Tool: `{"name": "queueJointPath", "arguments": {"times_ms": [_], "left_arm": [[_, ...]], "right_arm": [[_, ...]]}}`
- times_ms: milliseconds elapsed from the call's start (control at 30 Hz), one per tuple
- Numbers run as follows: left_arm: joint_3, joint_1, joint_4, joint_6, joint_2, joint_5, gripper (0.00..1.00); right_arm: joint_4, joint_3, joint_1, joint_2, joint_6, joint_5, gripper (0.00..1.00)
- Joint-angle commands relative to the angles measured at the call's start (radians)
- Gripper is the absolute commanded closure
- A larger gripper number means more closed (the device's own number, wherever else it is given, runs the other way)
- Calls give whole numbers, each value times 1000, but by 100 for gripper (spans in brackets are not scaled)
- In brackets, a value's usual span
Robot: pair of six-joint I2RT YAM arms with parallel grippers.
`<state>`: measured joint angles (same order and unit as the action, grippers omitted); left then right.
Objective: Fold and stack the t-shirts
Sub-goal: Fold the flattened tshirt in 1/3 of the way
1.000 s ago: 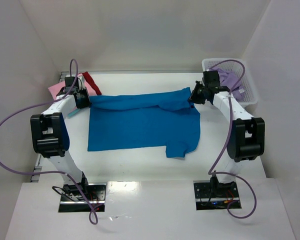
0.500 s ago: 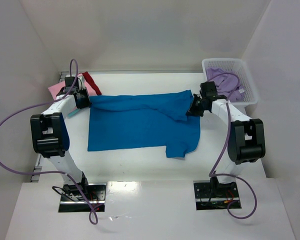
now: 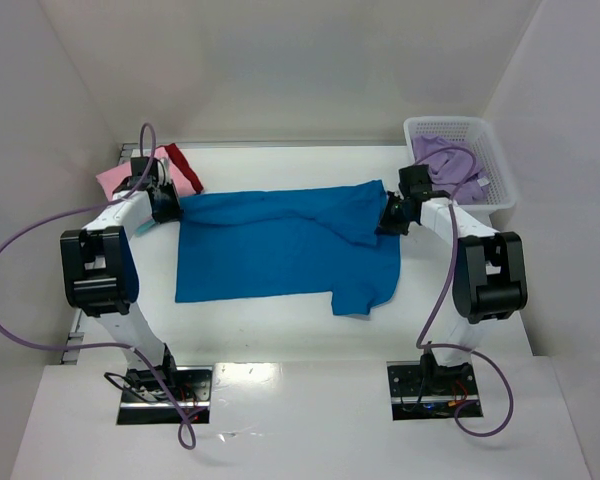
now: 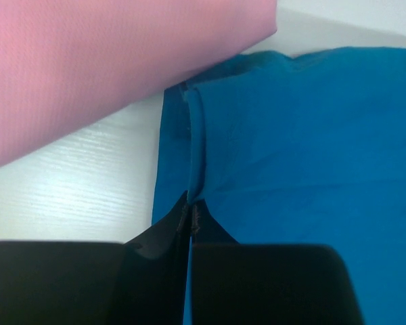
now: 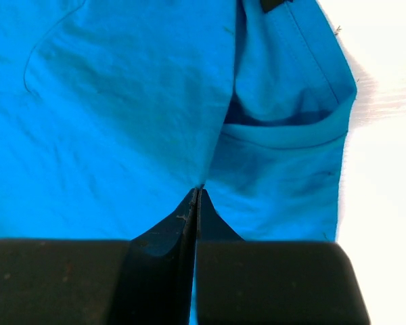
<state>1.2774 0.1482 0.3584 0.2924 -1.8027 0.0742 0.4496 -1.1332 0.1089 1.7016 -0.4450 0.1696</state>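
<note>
The blue shirt (image 3: 280,245) lies spread out in the middle of the table (image 3: 280,330). Its far edge is folded over a little, and one short sleeve sticks out at the near right.

The left gripper (image 3: 166,205) is at the far left corner of the blue shirt. Its fingers (image 4: 162,233) are pressed together, with a ridge of blue cloth pinched between them. The right gripper (image 3: 388,222) is at the far right corner. Its fingers (image 5: 169,227) are also together, clamped on a fold of the blue cloth.

A pink shirt (image 3: 115,180) lies at the far left of the table, just beside the left gripper. A red shirt (image 3: 183,165) lies next to it. At the far right stands a white basket (image 3: 450,122) with a purple shirt (image 3: 435,152) inside.
</note>
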Motion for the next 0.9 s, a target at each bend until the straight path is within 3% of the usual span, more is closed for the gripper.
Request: {"name": "queueJointPath", "arguments": {"times_ms": [0,133,233,267,300,400,467,500,667,867], "left_arm": [[-24,7,19,11,48,-8,100],[-24,7,28,30,16,3,94],[-15,7,17,30,16,3,75],[-1,7,17,30,16,3,63],[13,7,17,30,16,3,59],[58,-5,7,30,28,62,38],[103,-25,7,30,37,88,32],[134,-45,7,30,46,88,28],[198,-119,-41,21,55,203,23],[198,-255,-189,30,28,334,22]], "right_arm": [[-6,-62,8,3,26,5,100],[-6,-62,8,-7,26,25,100],[-6,-37,8,-7,26,15,100],[-6,-37,8,-7,26,5,95],[-6,-37,8,-7,26,5,89],[13,-84,8,-7,45,-15,59],[27,-137,8,4,45,-15,45],[43,-157,8,4,54,-25,30],[-12,-252,8,-5,45,-16,15],[-135,-275,8,97,35,7,18]]}}
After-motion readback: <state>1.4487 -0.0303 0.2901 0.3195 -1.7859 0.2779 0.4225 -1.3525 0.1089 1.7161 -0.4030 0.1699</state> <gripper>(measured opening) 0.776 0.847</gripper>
